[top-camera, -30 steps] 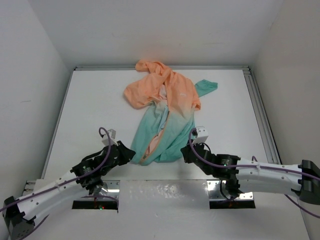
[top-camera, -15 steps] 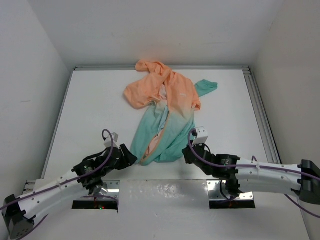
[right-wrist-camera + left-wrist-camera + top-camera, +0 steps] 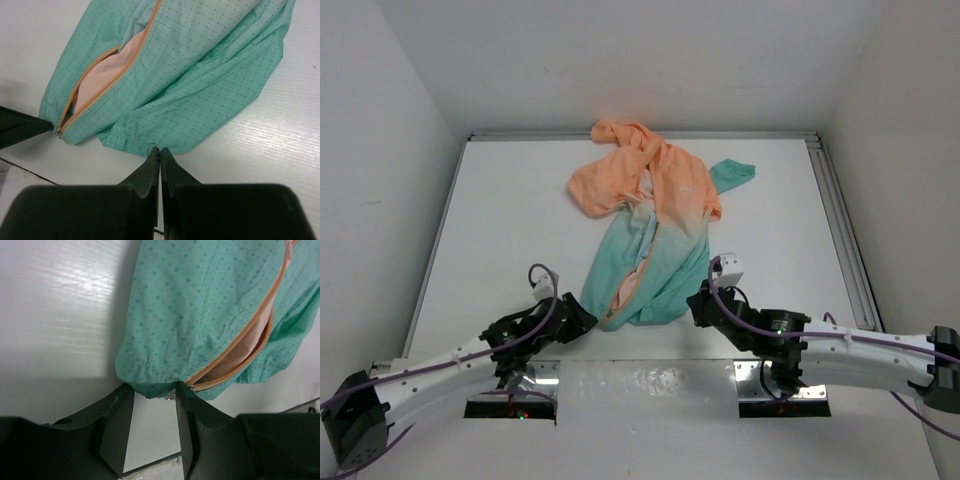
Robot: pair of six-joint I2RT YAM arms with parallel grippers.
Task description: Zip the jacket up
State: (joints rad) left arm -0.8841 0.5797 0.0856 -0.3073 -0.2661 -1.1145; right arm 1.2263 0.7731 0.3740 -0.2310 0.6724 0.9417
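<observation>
Jacket (image 3: 655,235) crumpled on wht table (image 3: 510,230), plain wht walls (image 3: 620,60)

The jacket (image 3: 648,232) lies crumpled on the table — peach hood far, teal hem near, zipper open.

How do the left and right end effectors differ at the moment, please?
The left end effector is open, its jaws apart; the right end effector is shut, jaws pressed together. The left sits at the hem of the jacket by the bottom end of the zipper; the right hovers near the hem farther along, away from the zipper. Only the left is low at the teal hem.
</observation>
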